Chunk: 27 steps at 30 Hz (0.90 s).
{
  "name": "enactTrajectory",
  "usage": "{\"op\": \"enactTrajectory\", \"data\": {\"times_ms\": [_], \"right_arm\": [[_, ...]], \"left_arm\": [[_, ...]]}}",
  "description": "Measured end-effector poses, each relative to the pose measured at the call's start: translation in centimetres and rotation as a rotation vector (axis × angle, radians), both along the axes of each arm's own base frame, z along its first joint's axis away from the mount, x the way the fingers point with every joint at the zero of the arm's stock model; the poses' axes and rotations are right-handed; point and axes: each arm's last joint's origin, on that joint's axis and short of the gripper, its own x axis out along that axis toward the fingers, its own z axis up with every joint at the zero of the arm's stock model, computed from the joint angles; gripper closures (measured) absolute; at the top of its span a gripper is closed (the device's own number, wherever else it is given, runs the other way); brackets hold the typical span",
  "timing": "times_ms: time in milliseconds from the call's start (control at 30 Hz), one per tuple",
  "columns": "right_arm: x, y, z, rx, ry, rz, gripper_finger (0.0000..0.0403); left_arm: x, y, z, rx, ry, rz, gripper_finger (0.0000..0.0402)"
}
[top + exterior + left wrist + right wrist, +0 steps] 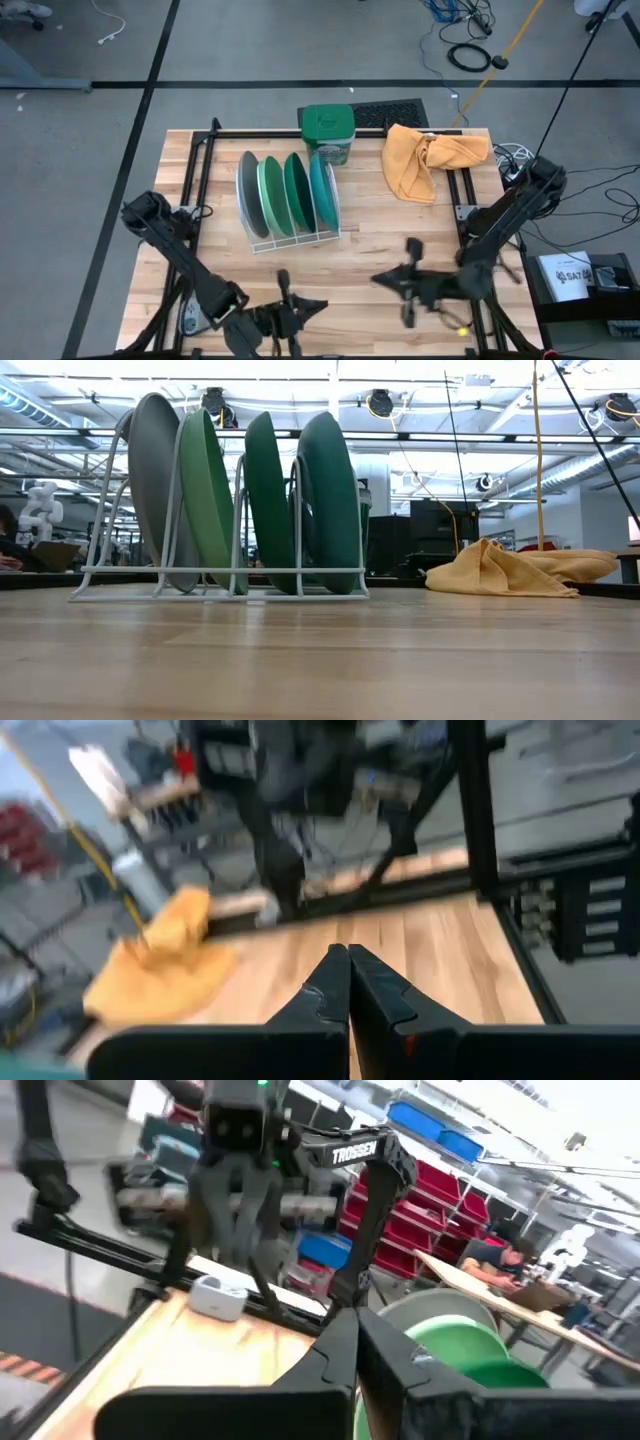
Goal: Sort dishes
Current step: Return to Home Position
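Four round plates stand on edge in the slots of a white wire rack (295, 240) at the table's middle: light grey (248, 195), green (272, 195), darker green (297, 192) and teal (322, 188). In the low view they stand side by side: grey (155, 490), green (210, 500), darker green (265, 500), teal (330, 500). My left gripper (322, 303) is shut and empty near the table's front edge, in front of the rack. My right gripper (378, 280) is shut and empty, right of the rack's front. Both show shut in their wrist views (349, 955) (355, 1320).
A green square tub (328, 130) stands behind the rack at the far edge. A crumpled yellow cloth (430, 160) lies at the far right; it also shows in the low view (520, 570). Bare wood lies between the rack and the front edge.
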Motion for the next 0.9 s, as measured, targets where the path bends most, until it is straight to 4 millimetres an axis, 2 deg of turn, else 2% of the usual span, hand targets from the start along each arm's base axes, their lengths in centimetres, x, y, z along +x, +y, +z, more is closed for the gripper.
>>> {"op": "enactTrajectory", "data": {"times_ms": [100, 200, 367, 467, 633, 767, 900], "right_arm": [[-3.3, -1.5, -1.5, 0.052, -0.032, 0.024, 0.0403], [-6.1, -3.1, -2.7, 0.102, -0.075, 0.066, 0.0403], [-8.9, -5.6, -4.6, 0.141, -0.116, 0.085, 0.0403], [-9.8, -6.7, -5.6, 0.171, -0.141, 0.101, 0.0403], [-10.5, -7.9, -6.7, 0.167, -0.167, 0.127, 0.0403], [-10.8, -8.4, -7.5, 0.113, -0.185, 0.177, 0.0403], [-11.4, -9.6, -8.3, 0.11, -0.235, 0.181, 0.0403]], "left_arm": [[0.1, 0.9, 1.6, 0.053, -0.029, -0.012, 0.0401], [-0.7, 2.1, 3.8, 0.074, -0.048, -0.034, 0.0401], [-3.8, 4.7, 7.5, 0.082, -0.029, -0.039, 0.0402], [-6.3, 6.8, 8.5, 0.039, -0.036, -0.036, 0.0401], [-10.7, 9.3, 6.7, 0.001, -0.066, -0.092, 0.0401], [-13.8, 11.6, 3.8, -0.055, -0.128, -0.082, 0.0402], [-16.0, 13.6, 0.4, -0.096, -0.163, -0.095, 0.0402]]}}
